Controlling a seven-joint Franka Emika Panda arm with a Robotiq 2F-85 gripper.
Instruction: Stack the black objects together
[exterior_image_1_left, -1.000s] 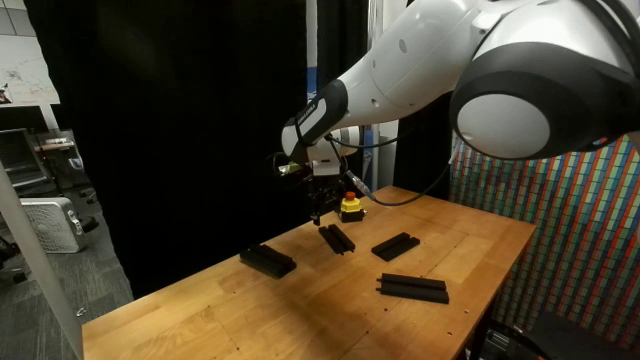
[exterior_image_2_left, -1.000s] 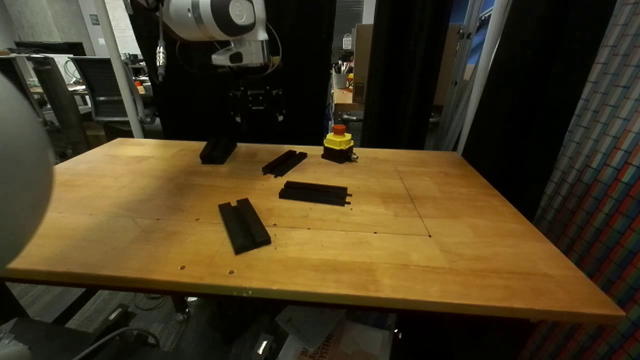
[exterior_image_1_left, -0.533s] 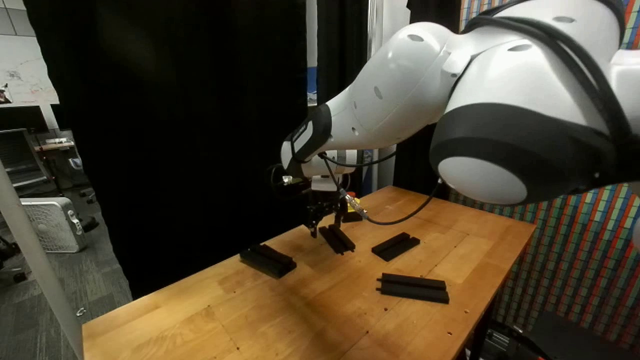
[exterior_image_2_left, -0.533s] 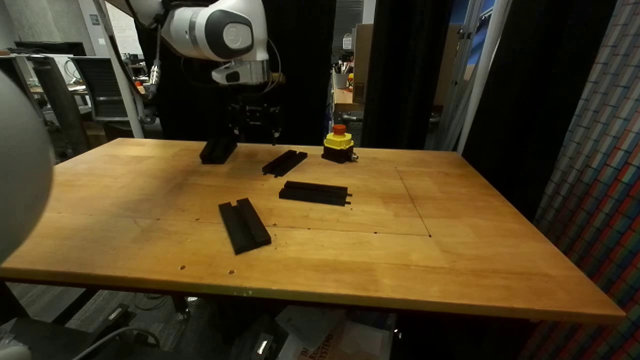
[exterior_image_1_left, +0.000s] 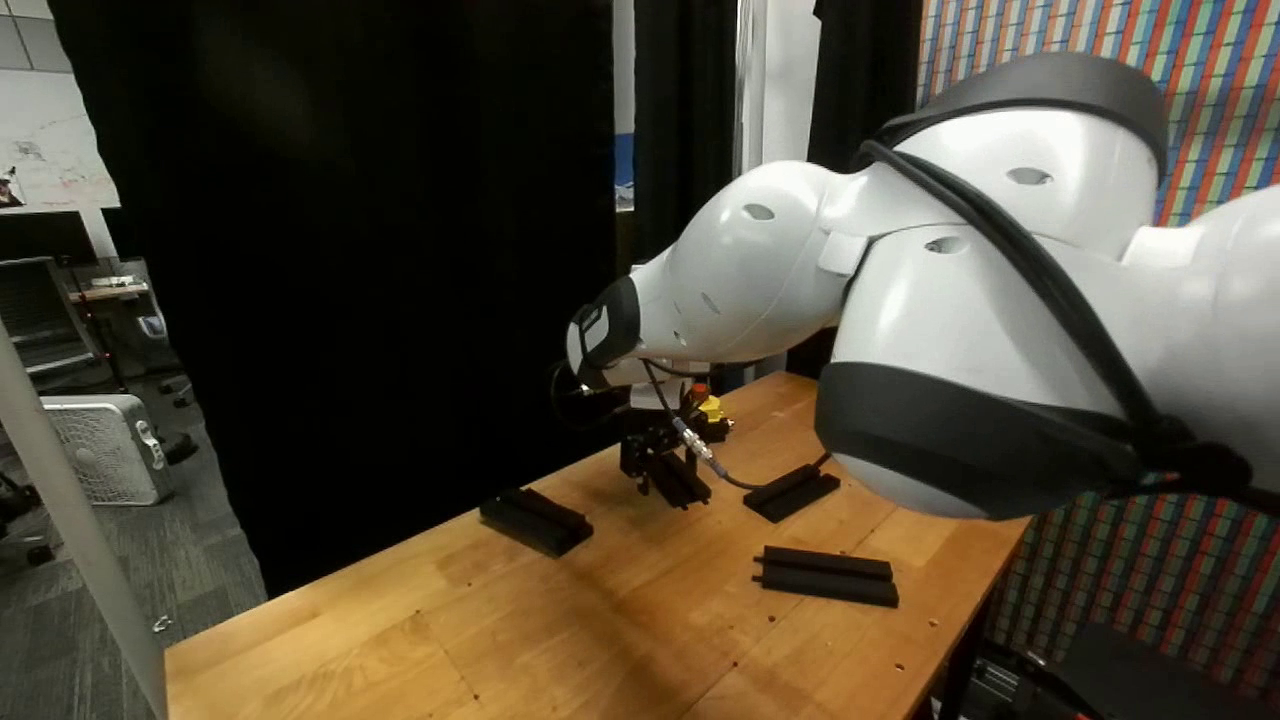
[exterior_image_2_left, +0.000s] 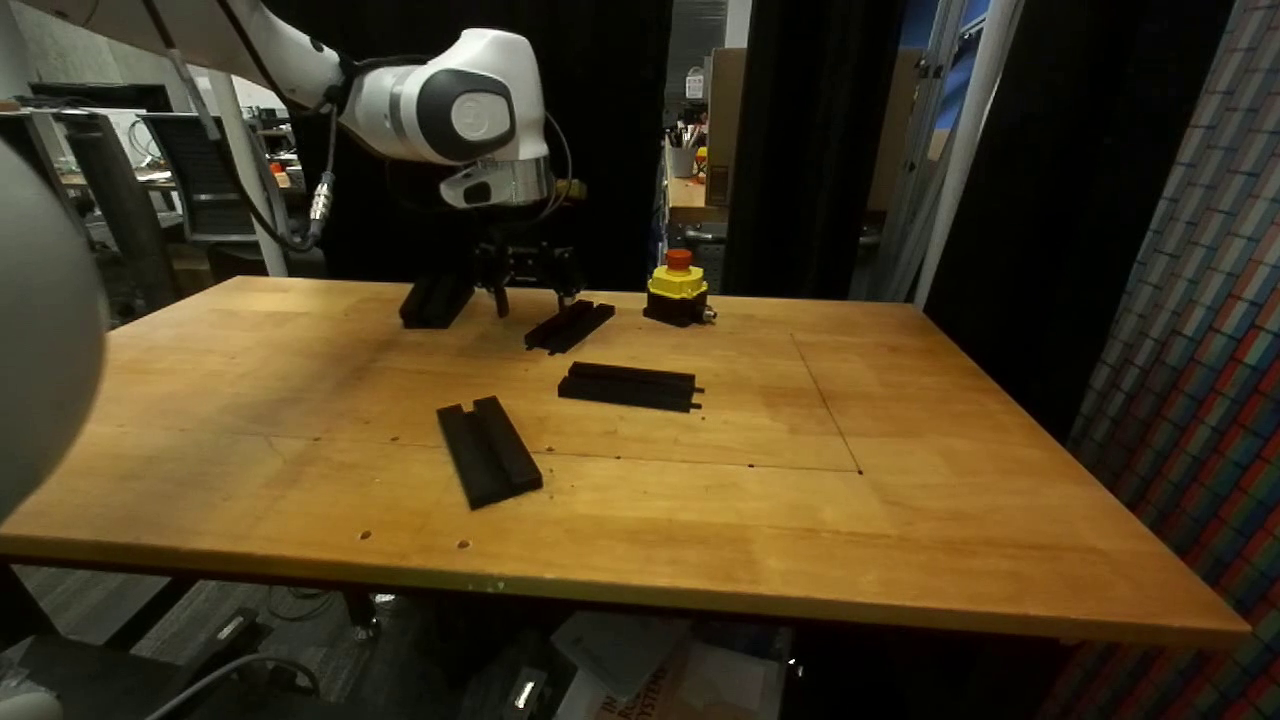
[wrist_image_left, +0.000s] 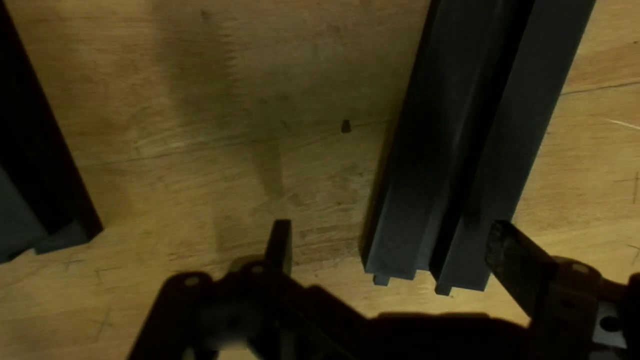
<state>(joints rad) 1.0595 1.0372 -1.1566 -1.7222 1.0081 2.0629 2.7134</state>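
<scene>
A wooden table (exterior_image_2_left: 900, 540) stands before a black curtain (exterior_image_1_left: 350, 250). The gripper (exterior_image_2_left: 535, 308) hangs, jaws spread wide, near one grooved black bar (wrist_image_left: 450, 150); a second bar (exterior_image_2_left: 630, 387) and a third bar (exterior_image_2_left: 489, 452) lie apart, and a thicker black block (exterior_image_1_left: 535, 522) rests by the table's edge.

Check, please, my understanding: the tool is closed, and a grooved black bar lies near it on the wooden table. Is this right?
Not quite: the tool is open, not closed, as the wrist view shows. The grooved black bar does lie near it on the wooden table.
</scene>
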